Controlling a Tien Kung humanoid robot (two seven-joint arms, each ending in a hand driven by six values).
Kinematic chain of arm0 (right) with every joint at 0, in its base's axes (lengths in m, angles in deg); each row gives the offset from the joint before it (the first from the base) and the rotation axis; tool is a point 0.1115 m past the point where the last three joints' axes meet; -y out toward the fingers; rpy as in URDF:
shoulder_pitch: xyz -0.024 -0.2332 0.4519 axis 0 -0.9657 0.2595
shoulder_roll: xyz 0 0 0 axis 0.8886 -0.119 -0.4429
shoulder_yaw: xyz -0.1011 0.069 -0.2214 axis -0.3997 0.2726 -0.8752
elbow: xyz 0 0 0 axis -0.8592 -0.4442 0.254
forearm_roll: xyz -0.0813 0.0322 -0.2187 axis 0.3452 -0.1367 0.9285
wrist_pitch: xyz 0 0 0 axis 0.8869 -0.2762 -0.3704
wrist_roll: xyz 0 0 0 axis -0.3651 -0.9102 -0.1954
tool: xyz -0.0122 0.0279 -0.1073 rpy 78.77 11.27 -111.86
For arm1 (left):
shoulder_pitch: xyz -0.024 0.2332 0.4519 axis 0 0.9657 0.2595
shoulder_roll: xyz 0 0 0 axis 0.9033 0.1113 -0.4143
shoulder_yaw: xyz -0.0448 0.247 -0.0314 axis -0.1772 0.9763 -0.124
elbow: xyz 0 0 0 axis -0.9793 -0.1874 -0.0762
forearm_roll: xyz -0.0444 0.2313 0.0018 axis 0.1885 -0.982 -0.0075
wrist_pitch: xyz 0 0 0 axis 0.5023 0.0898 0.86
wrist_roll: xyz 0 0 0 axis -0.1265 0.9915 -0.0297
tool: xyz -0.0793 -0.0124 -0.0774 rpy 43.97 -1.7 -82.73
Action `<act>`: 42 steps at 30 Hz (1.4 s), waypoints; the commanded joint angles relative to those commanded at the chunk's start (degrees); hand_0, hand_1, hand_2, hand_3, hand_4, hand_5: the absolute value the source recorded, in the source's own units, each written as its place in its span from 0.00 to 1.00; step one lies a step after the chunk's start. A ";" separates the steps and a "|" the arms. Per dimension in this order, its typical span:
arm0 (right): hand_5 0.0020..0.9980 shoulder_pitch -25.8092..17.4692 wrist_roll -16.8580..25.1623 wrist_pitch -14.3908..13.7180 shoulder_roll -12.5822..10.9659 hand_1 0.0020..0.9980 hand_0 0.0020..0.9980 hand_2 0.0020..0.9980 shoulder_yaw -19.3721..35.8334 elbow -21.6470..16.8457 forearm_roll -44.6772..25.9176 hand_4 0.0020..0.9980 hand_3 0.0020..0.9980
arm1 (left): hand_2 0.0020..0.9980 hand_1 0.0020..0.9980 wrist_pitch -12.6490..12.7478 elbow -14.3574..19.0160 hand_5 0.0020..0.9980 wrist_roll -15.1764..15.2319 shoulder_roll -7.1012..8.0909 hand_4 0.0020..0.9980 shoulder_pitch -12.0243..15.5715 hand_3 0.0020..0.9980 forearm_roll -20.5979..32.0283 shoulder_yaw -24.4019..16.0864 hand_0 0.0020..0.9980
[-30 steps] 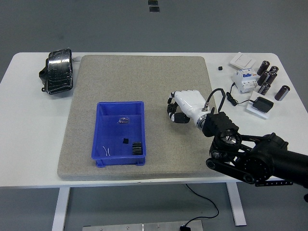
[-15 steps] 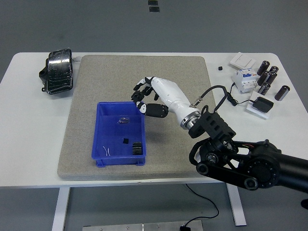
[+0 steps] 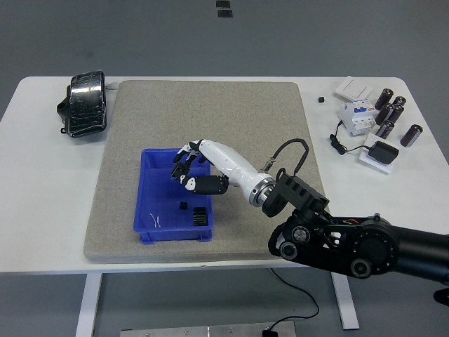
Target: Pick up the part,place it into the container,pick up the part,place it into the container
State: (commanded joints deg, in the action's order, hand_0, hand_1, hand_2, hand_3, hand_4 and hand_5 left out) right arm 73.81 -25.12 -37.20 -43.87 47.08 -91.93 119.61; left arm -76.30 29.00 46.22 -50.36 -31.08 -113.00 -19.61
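Note:
A blue container (image 3: 139, 200) sits on the grey felt mat (image 3: 210, 112). Inside it lie a small black square part (image 3: 184, 205), a ribbed black part (image 3: 200, 216) and a thin white wire (image 3: 156, 219). My right hand (image 3: 185, 173), white with black tips, hangs over the container's upper half, pointing down and left. Whether it holds a part is too small to see. The black right arm (image 3: 337, 242) crosses the mat's lower right corner. The left arm is out of view.
At the table's right end stand several dark cylinders (image 3: 390, 112), a white breaker (image 3: 356, 116), a black adapter (image 3: 382, 152), white switch plates (image 3: 353, 88) and a small black cube (image 3: 320, 99). A black pouch (image 3: 84, 104) lies at the back left.
My right hand has travelled left from the bare mat, past the container's right rim, to a spot above the container's inside. The parts in the container have not moved.

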 joint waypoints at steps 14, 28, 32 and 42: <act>0.32 -2.00 0.56 -1.92 -0.64 0.83 0.78 0.78 4.40 -0.93 1.16 0.66 0.77 | 0.60 0.65 -0.15 0.03 0.66 -0.08 -0.03 0.63 -0.10 0.53 -0.13 -0.16 0.64; 0.32 -15.64 4.75 -5.17 -8.50 0.77 0.72 0.72 24.21 -8.02 -0.57 0.67 0.71 | 0.60 0.65 0.02 0.38 0.65 -0.23 0.25 0.62 0.05 0.53 0.37 0.13 0.64; 0.32 -20.45 8.33 -5.06 -10.13 0.77 0.72 0.72 30.95 -8.57 -4.57 0.67 0.71 | 0.60 0.65 -0.04 0.52 0.65 -0.34 0.44 0.62 0.06 0.53 0.03 -0.22 0.64; 0.43 -32.37 16.19 -1.81 -10.22 0.75 0.71 0.72 47.96 -7.59 -17.07 0.74 0.71 | 0.60 0.65 0.18 0.51 0.65 0.02 -0.03 0.62 0.46 0.53 0.90 -0.01 0.64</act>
State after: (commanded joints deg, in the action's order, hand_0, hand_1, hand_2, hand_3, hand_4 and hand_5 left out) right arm 41.43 -8.93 -39.01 -54.09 95.04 -99.52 102.53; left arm -76.13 29.52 46.24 -50.39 -30.63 -112.10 -19.62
